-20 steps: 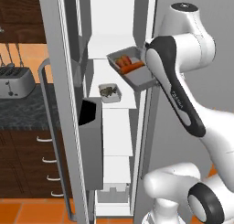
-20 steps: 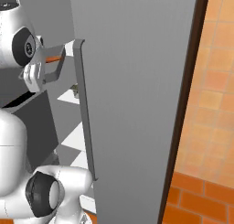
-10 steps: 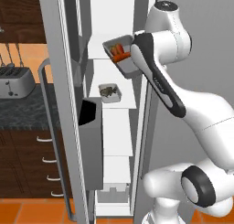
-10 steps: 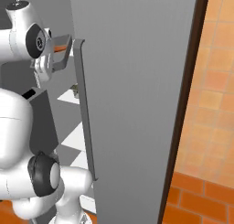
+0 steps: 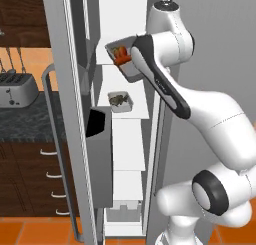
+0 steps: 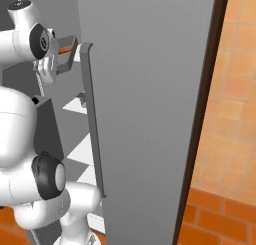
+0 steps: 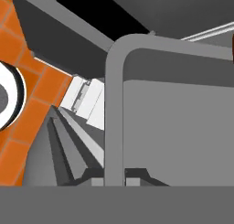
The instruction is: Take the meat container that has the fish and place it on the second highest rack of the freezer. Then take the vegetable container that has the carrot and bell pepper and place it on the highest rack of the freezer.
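One container with the fish (image 5: 119, 99) sits on the freezer (image 5: 125, 154) second rack; tool (image 5: 134, 64) clamped on vegetable container (image 5: 123, 59), tilted at top rack, unplaced.

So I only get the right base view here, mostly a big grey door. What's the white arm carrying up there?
Observer: A grey vegetable container with an orange carrot in it; the gripper is shut on its rim.
Visitor: Is it on a shelf yet?
Observer: No. In the left base view it is tilted in the air at the top of the freezer.
Visitor: Anything already inside?
Observer: Yes, the meat container with the dark fish sits on a white shelf one level lower.
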